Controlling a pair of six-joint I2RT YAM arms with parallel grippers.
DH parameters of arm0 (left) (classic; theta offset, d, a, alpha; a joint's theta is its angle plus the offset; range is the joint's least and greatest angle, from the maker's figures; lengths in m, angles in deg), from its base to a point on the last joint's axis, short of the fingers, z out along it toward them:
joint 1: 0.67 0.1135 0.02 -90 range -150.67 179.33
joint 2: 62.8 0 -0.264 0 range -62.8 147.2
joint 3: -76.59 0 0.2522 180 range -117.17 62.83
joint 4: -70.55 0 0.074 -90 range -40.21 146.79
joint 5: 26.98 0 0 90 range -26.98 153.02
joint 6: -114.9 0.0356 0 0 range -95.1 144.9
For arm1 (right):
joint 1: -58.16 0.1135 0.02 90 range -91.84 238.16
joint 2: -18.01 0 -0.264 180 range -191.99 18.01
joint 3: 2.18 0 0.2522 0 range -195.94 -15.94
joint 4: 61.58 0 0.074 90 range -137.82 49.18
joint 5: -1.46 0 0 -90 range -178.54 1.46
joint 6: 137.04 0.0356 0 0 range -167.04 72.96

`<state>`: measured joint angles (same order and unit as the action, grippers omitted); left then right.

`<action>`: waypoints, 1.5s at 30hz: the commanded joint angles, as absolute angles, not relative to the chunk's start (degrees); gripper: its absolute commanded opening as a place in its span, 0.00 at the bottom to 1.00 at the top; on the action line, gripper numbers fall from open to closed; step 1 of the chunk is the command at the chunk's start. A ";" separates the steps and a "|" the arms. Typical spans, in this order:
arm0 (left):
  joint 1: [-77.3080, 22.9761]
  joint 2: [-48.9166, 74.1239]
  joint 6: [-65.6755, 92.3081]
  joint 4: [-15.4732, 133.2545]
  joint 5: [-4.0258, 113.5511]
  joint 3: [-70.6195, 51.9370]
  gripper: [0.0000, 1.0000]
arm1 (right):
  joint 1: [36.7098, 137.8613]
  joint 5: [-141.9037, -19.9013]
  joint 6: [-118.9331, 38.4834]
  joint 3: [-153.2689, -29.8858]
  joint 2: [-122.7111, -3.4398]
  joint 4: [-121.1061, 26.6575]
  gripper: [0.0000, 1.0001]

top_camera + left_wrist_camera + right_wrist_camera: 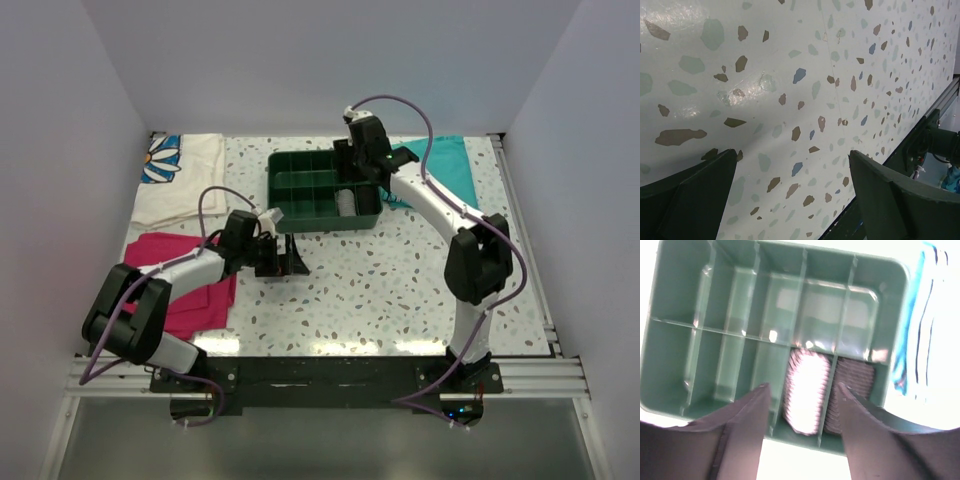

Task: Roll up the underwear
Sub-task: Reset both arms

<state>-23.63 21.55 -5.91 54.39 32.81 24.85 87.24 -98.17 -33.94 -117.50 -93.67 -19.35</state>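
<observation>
The underwear (347,203) is a rolled striped bundle standing in a front compartment of the green tray (290,215). In the right wrist view the roll (807,390) looks washed-out white with reddish stripes, and a darker striped roll (852,390) fills the compartment beside it. My right gripper (356,168) (802,386) hangs open and empty above the tray's right part, its fingers either side of the bright roll but apart from it. My left gripper (280,262) (792,152) is open and empty, low over the bare speckled table in front of the tray.
Teal shorts (442,165) lie right of the tray, also showing in the right wrist view (920,325). A magenta cloth (185,285) lies at the left under my left arm. A white cloth with a flower print (180,175) lies at the back left.
</observation>
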 commanded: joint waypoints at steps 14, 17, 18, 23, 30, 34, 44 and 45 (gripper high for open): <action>-23.87 15.69 -5.08 53.36 38.58 20.64 1.00 | 86.81 -79.34 -30.25 -90.66 -75.69 -18.90 0.66; -23.87 14.72 -4.55 51.87 40.43 18.89 1.00 | 86.81 -75.73 -30.60 -88.81 -76.12 -18.47 0.67; -23.87 14.11 -4.11 51.43 40.96 17.93 1.00 | 86.81 -75.36 -30.78 -88.80 -76.56 -17.94 0.68; -24.22 12.43 -2.18 48.01 46.30 15.63 1.00 | 86.81 -73.96 -30.34 -88.72 -79.63 -19.07 0.72; -25.27 8.40 -0.50 44.04 53.79 14.66 1.00 | 86.90 -75.97 -29.46 -93.10 -85.43 -19.52 0.80; -25.36 6.37 -0.94 43.87 55.64 14.84 1.00 | 86.81 -77.73 -29.72 -96.18 -88.60 -19.43 0.82; -25.54 4.79 -0.07 44.04 54.94 14.31 1.00 | 86.81 -77.04 -30.60 -102.60 -94.06 -21.44 0.83; -25.63 4.61 -0.06 44.04 55.11 14.40 1.00 | 86.81 -76.07 -30.78 -102.52 -94.06 -21.89 0.84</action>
